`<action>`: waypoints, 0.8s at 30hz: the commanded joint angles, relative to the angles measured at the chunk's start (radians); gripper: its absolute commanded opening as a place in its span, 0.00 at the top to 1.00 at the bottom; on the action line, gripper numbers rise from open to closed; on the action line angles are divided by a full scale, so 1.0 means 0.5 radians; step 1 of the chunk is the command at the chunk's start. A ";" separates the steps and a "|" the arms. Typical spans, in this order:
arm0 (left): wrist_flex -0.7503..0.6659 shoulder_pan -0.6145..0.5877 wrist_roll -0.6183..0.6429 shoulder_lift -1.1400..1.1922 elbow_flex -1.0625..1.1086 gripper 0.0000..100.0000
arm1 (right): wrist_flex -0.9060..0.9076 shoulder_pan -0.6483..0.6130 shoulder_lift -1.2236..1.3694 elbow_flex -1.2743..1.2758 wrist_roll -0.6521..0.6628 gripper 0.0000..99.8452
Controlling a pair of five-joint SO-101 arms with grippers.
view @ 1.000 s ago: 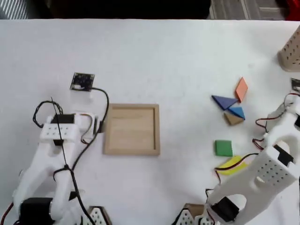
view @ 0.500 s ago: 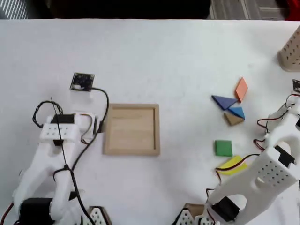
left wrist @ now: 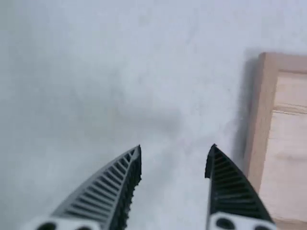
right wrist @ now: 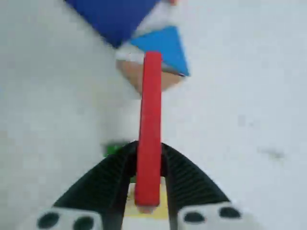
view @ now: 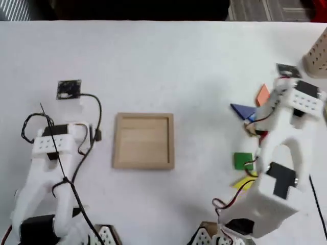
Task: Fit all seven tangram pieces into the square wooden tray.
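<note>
Left tool (left wrist: pixel 175 149), fingers apart, hovers over the surface (view: pixel 168 61) just beside the tray (view: pixel 143 116), at the left overhead. At right, the wrist camera shows the right tool (right wrist: pixel 148 148) clamped on an edge-up red piece (right wrist: pixel 151 96) over the light-blue triangle (right wrist: pixel 165 43); overhead, the arm covers most of it.

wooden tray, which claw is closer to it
Left. The left claw is open right beside the wooden tray, just off its rim. The right claw, shut on a red piece, is far off over the loose pieces.
</note>
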 commanded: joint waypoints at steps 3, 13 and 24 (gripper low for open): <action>-0.028 -0.118 0.138 -0.078 -0.123 0.78 | -0.029 -0.603 -0.394 0.160 -0.310 0.98; -0.037 -0.158 0.178 -0.078 -0.126 0.78 | -0.388 -1.465 -0.480 0.350 -0.626 0.98; -0.040 -0.158 0.178 -0.078 -0.126 0.78 | -0.959 -1.806 -0.229 0.657 -0.620 0.98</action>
